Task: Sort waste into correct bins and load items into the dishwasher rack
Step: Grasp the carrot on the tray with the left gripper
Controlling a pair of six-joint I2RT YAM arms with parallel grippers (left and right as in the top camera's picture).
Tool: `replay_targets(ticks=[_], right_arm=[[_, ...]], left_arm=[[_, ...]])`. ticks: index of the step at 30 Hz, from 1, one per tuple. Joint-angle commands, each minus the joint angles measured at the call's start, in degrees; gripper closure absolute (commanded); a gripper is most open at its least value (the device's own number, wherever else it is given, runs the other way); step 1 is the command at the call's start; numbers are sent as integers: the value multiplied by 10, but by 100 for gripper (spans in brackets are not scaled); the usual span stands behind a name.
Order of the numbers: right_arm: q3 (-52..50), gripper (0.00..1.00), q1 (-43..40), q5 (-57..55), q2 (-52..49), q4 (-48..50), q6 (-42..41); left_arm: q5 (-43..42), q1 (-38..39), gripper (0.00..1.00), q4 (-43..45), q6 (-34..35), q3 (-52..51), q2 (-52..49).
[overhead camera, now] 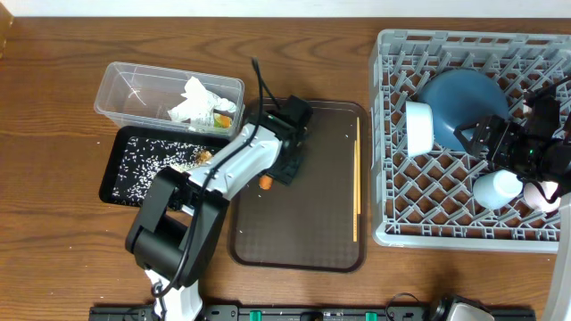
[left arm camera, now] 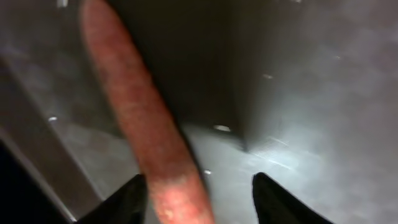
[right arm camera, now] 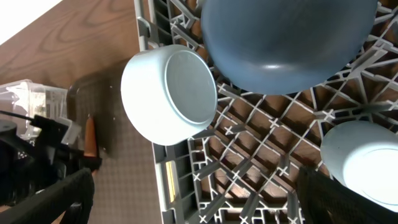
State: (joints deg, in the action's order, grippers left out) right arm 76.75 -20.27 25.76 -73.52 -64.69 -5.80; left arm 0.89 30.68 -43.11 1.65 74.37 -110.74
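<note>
A thin orange carrot stick [overhead camera: 265, 183] lies on the dark brown serving tray [overhead camera: 303, 241]. My left gripper [overhead camera: 278, 171] is open around it. In the left wrist view the carrot stick [left arm camera: 143, 124] runs between the jaws [left arm camera: 199, 182], against the left finger and clear of the right one. My right gripper [overhead camera: 475, 135] hangs open and empty over the light-grey rack [overhead camera: 393, 227], as the right wrist view [right arm camera: 193, 193] also shows. The rack holds the dark-blue plate [overhead camera: 464, 100], white bowl [overhead camera: 417, 127], light-blue cup [overhead camera: 496, 189] and pink cup [overhead camera: 546, 198]. The chopsticks [overhead camera: 357, 178] lie on the serving tray's right side.
The clear tub [overhead camera: 134, 89] at the back left holds crumpled wrappers [overhead camera: 198, 102]. The black tray [overhead camera: 120, 174] in front of it holds rice grains and a brown lump [overhead camera: 202, 157]. A few rice grains lie on the serving tray.
</note>
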Motion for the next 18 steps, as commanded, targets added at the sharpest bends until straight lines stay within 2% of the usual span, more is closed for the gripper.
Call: replay_targets(ticks=[1, 4, 7, 8, 11, 12, 18], right_arm=[[3, 4, 4, -5, 0, 2, 8], [3, 3, 4, -10, 0, 2, 8], [3, 4, 4, -16, 0, 4, 8], [3, 4, 4, -16, 0, 4, 8], [3, 4, 4, -16, 0, 4, 8], [3, 4, 4, -16, 0, 4, 7], [3, 4, 4, -16, 0, 4, 7]], left_arm=[[2, -8, 52, 5, 13, -3, -26], [0, -9, 60, 4, 15, -2, -26], [0, -9, 61, 4, 15, -2, -26], [0, -9, 65, 4, 15, -2, -26], [0, -9, 87, 0, 15, -1, -26], [0, -9, 92, -4, 15, 1, -25], [-2, -9, 93, -78, 19, 39, 5]])
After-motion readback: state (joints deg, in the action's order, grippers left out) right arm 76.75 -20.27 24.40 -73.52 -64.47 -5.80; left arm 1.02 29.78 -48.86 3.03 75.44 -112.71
